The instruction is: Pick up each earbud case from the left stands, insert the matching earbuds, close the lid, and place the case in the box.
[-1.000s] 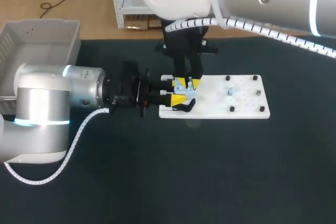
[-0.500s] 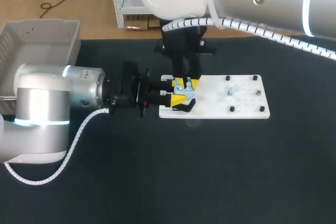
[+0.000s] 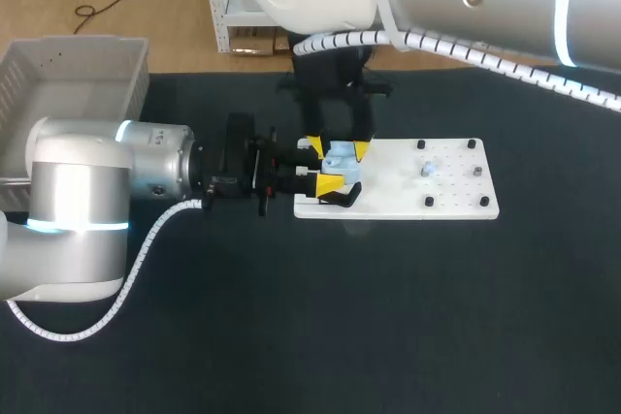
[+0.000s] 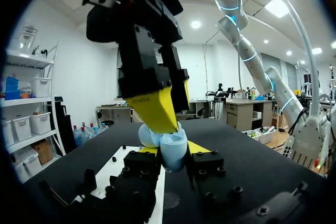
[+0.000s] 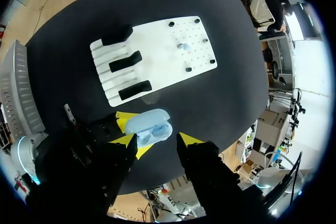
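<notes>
Two grippers are meeting above the stand end of the white plate (image 3: 408,203). The left gripper (image 4: 175,150) is clamping the pale-blue earbud case (image 5: 148,126) from both sides. The right gripper (image 3: 337,148) is hovering released, straddling it. The case contents are too obscured to tell, and a small item (image 3: 427,170) among the plate's pegs is indistinct.

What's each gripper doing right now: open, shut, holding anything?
Left gripper: shut on the light blue earbud case.
Right gripper: open above the case, holding nothing.
</notes>
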`<state>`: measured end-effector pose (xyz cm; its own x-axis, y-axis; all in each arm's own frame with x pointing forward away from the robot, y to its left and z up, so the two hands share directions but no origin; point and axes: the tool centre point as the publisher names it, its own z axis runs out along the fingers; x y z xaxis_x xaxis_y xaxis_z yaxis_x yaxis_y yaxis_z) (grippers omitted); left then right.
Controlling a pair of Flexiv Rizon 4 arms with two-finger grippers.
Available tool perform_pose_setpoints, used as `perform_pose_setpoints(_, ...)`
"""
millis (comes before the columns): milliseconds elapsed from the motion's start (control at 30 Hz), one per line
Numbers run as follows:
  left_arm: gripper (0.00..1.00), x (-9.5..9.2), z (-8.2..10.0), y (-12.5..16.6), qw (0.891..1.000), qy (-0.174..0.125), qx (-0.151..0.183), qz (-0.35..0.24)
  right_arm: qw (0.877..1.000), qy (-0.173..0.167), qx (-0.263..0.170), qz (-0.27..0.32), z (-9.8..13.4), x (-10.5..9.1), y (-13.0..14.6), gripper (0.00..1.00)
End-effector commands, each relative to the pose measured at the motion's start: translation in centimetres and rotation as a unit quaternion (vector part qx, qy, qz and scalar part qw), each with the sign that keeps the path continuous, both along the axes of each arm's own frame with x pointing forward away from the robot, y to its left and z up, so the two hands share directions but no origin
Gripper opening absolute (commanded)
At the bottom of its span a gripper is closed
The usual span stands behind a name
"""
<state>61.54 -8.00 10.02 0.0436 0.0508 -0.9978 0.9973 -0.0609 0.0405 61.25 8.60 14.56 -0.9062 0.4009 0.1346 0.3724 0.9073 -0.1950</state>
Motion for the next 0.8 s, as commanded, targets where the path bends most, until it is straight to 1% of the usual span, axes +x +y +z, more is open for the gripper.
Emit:
perform_pose_setpoints(33, 0.0, -0.2, 0.0, 0.0, 1.0, -0.001, 0.0, 0.003, 0.999, -0.04, 0.018, -0.003, 1.8, -2.1, -1.3, 0.49)
perform_pose_setpoints(133, 0.0, -0.2, 0.0, 0.0, 1.0, -0.001, 0.0, 0.003, 0.996, -0.079, 0.03, 0.006, 2.7, -2.7, -2.5, 0.47)
perform_pose_setpoints(200, 0.0, -0.2, 0.0, 0.0, 1.0, -0.001, 0.0, 0.003, 0.993, -0.116, 0.034, 0.014, 3.1, -2.8, -3.7, 0.49)
perform_pose_setpoints(233, 0.0, -0.2, 0.0, 0.0, 1.0, -0.001, 0.0, 0.003, 0.991, -0.13, 0.035, 0.025, 3.2, -2.9, -4.3, 0.53)
perform_pose_setpoints(267, 0.0, -0.2, 0.0, 0.0, 1.0, -0.001, 0.0, 0.003, 0.988, -0.145, 0.036, 0.028, 3.3, -2.9, -4.9, 0.61)
perform_pose_setpoints(300, 0.0, -0.2, 0.0, 0.0, 1.0, -0.001, 0.0, 0.003, 0.986, -0.161, 0.045, 0.027, 3.3, -2.9, -5.6, 0.64)
perform_pose_setpoints(333, 0.0, -0.2, 0.0, 0.0, 1.0, -0.001, 0.0, 0.003, 0.983, -0.173, 0.055, 0.029, 3.3, -2.9, -6.3, 0.64)
perform_pose_setpoints(400, 0.0, -0.2, 0.0, 0.0, 1.0, -0.001, 0.0, 0.003, 0.978, -0.198, 0.057, 0.033, 3.1, -2.8, -7.5, 0.62)
perform_pose_setpoints(467, 0.0, -0.2, 0.0, 0.0, 1.0, -0.001, 0.0, 0.003, 0.973, -0.214, 0.077, 0.034, 3.0, -2.6, -8.7, 0.62)
perform_pose_setpoints(500, 0.0, -0.2, 0.0, 0.0, 1.0, -0.001, 0.0, 0.003, 0.971, -0.222, 0.086, 0.034, 3.0, -2.4, -9.2, 0.65)
perform_pose_setpoints(567, 0.0, -0.2, 0.0, 0.0, 1.0, -0.001, 0.0, 0.003, 0.967, -0.232, 0.104, 0.035, 3.0, -2.1, -10.0, 0.67)
perform_pose_setpoints(600, 0.0, -0.2, 0.0, 0.0, 1.0, -0.001, 0.0, 0.003, 0.965, -0.236, 0.113, 0.035, 3.1, -2.0, -10.3, 0.64)
perform_pose_setpoints(633, 0.0, -0.2, 0.0, 0.0, 1.0, -0.001, 0.0, 0.003, 0.963, -0.238, 0.124, 0.036, 3.2, -1.8, -10.7, 0.62)
perform_pose_setpoints(700, 0.0, -0.2, 0.0, 0.0, 1.0, -0.001, 0.0, 0.003, 0.959, -0.242, 0.142, 0.037, 3.3, -1.2, -11.5, 0.61)
perform_pose_setpoints(767, 0.0, -0.2, 0.0, 0.0, 1.0, -0.001, 0.0, 0.003, 0.956, -0.241, 0.165, 0.04, 3.4, -0.7, -12.2, 0.59)
perform_pose_setpoints(800, 0.0, -0.2, 0.0, 0.0, 1.0, -0.001, 0.0, 0.003, 0.955, -0.239, 0.174, 0.041, 3.3, -0.4, -12.5, 0.59)
